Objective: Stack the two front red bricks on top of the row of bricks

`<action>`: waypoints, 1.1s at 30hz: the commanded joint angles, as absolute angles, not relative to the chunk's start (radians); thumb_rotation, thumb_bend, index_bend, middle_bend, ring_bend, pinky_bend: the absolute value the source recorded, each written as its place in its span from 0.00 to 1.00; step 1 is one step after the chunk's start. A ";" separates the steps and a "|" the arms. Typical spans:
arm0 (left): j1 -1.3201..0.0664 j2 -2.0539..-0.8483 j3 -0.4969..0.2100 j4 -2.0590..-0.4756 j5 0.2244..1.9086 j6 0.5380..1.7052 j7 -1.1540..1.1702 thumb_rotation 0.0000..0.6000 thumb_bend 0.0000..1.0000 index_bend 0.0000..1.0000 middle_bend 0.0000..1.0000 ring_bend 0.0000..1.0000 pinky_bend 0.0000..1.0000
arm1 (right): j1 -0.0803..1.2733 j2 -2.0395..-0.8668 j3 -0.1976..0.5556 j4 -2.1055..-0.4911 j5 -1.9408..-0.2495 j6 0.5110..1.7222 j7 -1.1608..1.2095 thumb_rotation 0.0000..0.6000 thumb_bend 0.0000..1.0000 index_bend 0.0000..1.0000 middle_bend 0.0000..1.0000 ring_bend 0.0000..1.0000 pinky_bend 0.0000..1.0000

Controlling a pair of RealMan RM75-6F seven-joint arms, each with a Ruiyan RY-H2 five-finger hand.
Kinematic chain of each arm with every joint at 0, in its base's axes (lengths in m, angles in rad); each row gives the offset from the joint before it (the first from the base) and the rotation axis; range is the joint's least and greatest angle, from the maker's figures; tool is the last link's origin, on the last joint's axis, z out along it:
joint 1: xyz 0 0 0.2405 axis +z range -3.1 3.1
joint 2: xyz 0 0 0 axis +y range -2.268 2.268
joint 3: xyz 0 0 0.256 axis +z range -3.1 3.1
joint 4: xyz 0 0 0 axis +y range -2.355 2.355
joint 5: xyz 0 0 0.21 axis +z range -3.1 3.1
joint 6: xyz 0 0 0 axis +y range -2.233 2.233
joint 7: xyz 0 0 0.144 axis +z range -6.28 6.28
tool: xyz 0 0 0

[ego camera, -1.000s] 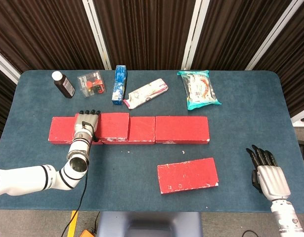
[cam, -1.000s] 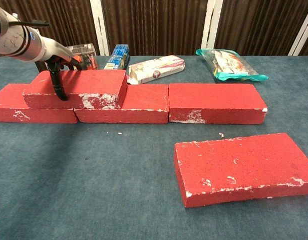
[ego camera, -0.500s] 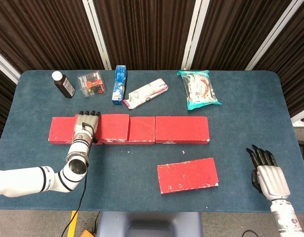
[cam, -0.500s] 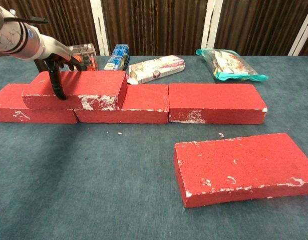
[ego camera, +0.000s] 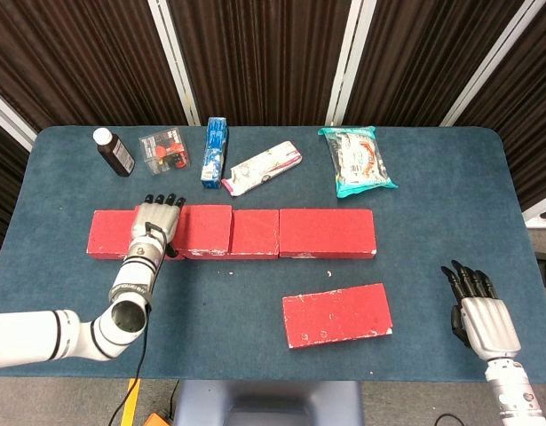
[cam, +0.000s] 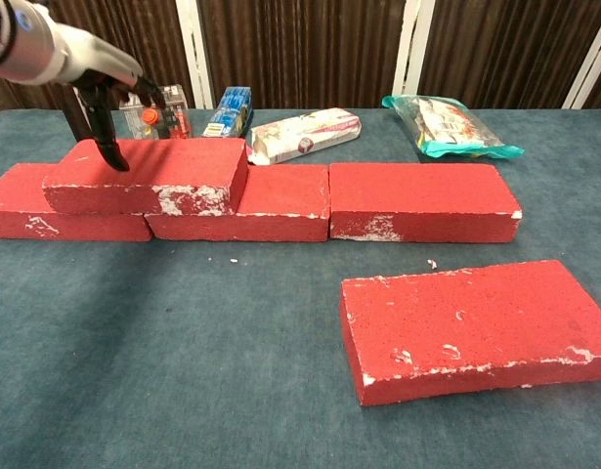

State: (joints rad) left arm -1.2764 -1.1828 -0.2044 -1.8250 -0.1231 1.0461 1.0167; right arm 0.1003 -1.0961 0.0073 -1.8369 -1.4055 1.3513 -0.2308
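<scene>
**Left hand above the stacked brick, one brick still in front**

The left hand (cam: 103,93) hangs over the left end of the stacked brick (cam: 149,176), fingers spread and pointing down, gripping nothing; contact cannot be told. That rough, chipped red block lies on the row of bricks (ego camera: 326,232). The second front brick (ego camera: 336,315) lies flat on the blue felt tabletop (ego camera: 432,231). The right hand (ego camera: 477,311) rests empty, fingers apart.

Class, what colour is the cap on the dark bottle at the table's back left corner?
White; the dark bottle's cap shows best in the head view.
</scene>
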 commanded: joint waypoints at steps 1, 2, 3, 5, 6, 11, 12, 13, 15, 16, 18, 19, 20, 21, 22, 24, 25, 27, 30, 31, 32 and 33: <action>-1.069 -1.012 -0.194 -2.139 0.389 1.255 0.775 1.00 0.18 0.00 0.00 0.00 0.02 | 0.099 -1.097 0.006 -1.838 -1.408 1.354 -0.232 1.00 0.84 0.05 0.00 0.00 0.00; -1.008 -0.994 -0.165 -2.180 0.514 1.315 0.731 1.00 0.18 0.00 0.00 0.00 0.03 | 0.098 -1.097 0.004 -1.839 -1.410 1.354 -0.233 1.00 0.84 0.05 0.00 0.00 0.00; -0.945 -0.981 -0.123 -2.206 0.639 1.369 0.694 1.00 0.18 0.00 0.00 0.00 0.03 | 0.098 -1.098 0.003 -1.840 -1.413 1.353 -0.233 1.00 0.84 0.05 0.00 0.00 0.00; -0.790 -0.957 -0.004 -2.222 0.909 1.479 0.603 1.00 0.18 0.00 0.00 0.00 0.03 | 0.099 -1.097 -0.001 -1.841 -1.418 1.350 -0.232 1.00 0.84 0.05 0.00 0.00 0.00; -0.725 -0.951 0.049 -2.206 1.010 1.518 0.558 1.00 0.18 0.00 0.00 0.00 0.03 | 0.099 -1.097 -0.002 -1.841 -1.420 1.350 -0.231 1.00 0.84 0.05 0.00 0.00 0.00; -0.437 -1.004 0.232 -1.960 1.332 1.687 0.304 1.00 0.18 0.00 0.00 0.00 0.02 | 0.100 -1.097 -0.004 -1.840 -1.429 1.349 -0.222 1.00 0.84 0.05 0.00 0.00 0.00; -0.402 -1.022 0.242 -1.913 1.349 1.701 0.258 1.00 0.18 0.00 0.00 0.00 0.02 | 0.100 -1.098 -0.004 -1.839 -1.431 1.349 -0.220 1.00 0.84 0.04 0.00 0.00 0.00; -0.365 -1.051 0.247 -1.858 1.363 1.712 0.213 1.00 0.18 0.00 0.00 0.00 0.02 | 0.100 -1.098 -0.005 -1.838 -1.434 1.348 -0.218 1.00 0.84 0.04 0.00 0.00 0.00; -0.319 -1.088 0.250 -1.780 1.377 1.722 0.161 1.00 0.18 0.00 0.00 0.00 0.02 | 0.101 -1.096 -0.008 -1.837 -1.436 1.345 -0.218 1.00 0.83 0.05 0.00 0.00 0.00; -0.295 -1.107 0.248 -1.737 1.384 1.725 0.130 1.00 0.18 0.00 0.00 0.00 0.01 | 0.101 -1.096 -0.010 -1.837 -1.439 1.345 -0.218 1.00 0.82 0.05 0.00 0.00 0.00; -0.268 -1.129 0.242 -1.680 1.397 1.727 0.098 1.00 0.18 0.00 0.00 0.00 0.01 | 0.102 -1.094 -0.014 -1.838 -1.447 1.341 -0.214 1.00 0.79 0.05 0.00 0.00 0.00; -0.254 -1.140 0.235 -1.650 1.404 1.729 0.081 1.00 0.18 0.00 0.00 0.00 0.01 | 0.103 -1.092 -0.018 -1.838 -1.455 1.337 -0.208 1.00 0.75 0.05 0.00 0.00 0.00; -0.243 -1.146 0.228 -1.633 1.407 1.731 0.065 1.00 0.18 0.00 0.00 0.00 0.01 | 0.105 -1.091 -0.022 -1.839 -1.463 1.332 -0.201 1.00 0.70 0.05 0.00 0.00 0.00; -0.234 -1.147 0.221 -1.624 1.407 1.730 0.052 1.00 0.18 0.00 0.00 0.00 0.01 | 0.108 -1.089 -0.028 -1.839 -1.472 1.325 -0.193 1.00 0.63 0.05 0.00 0.00 0.00; -0.226 -1.145 0.209 -1.618 1.411 1.734 0.036 1.00 0.18 0.00 0.00 0.00 0.01 | 0.112 -1.088 -0.037 -1.840 -1.487 1.313 -0.183 1.00 0.57 0.05 0.00 0.00 0.00; -0.214 -1.142 0.193 -1.605 1.423 1.745 0.022 1.00 0.18 0.00 0.00 0.00 0.01 | 0.122 -1.087 -0.052 -1.841 -1.506 1.286 -0.177 1.00 0.38 0.04 0.00 0.00 0.00; -0.204 -1.136 0.187 -1.602 1.427 1.746 0.017 1.00 0.18 0.00 0.00 0.00 0.01 | 0.131 -1.086 -0.060 -1.847 -1.512 1.264 -0.183 1.00 0.32 0.04 0.00 0.00 0.00; -0.191 -1.129 0.178 -1.602 1.433 1.746 -0.003 1.00 0.18 0.00 0.00 0.00 0.01 | 0.148 -1.089 -0.064 -1.866 -1.513 1.231 -0.207 1.00 0.15 0.04 0.00 0.00 0.00; -0.172 -1.119 0.161 -1.599 1.437 1.745 -0.020 1.00 0.18 0.00 0.00 0.00 0.01 | 0.189 -1.096 -0.058 -1.924 -1.487 1.165 -0.309 1.00 0.01 0.02 0.00 0.00 0.00; -0.165 -1.116 0.154 -1.600 1.440 1.744 -0.026 1.00 0.18 0.00 0.00 0.00 0.01 | 0.209 -1.100 -0.051 -1.955 -1.463 1.134 -0.359 1.00 0.00 0.01 0.00 0.00 0.00; -0.160 -1.113 0.150 -1.601 1.442 1.742 -0.030 1.00 0.18 0.00 0.00 0.00 0.01 | 0.225 -1.103 -0.045 -1.980 -1.442 1.111 -0.397 1.00 0.00 0.00 0.00 0.00 0.00; -0.155 -1.109 0.147 -1.602 1.443 1.740 -0.033 1.00 0.18 0.00 0.00 0.00 0.01 | 0.241 -1.108 -0.037 -2.005 -1.418 1.090 -0.434 1.00 0.00 0.00 0.00 0.00 0.00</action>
State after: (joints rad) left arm -0.1588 -1.1125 0.1499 -1.6013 1.4408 1.7417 -0.0302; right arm 0.1867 -1.0961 -0.0518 -1.9279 -1.4756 1.1657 -0.3237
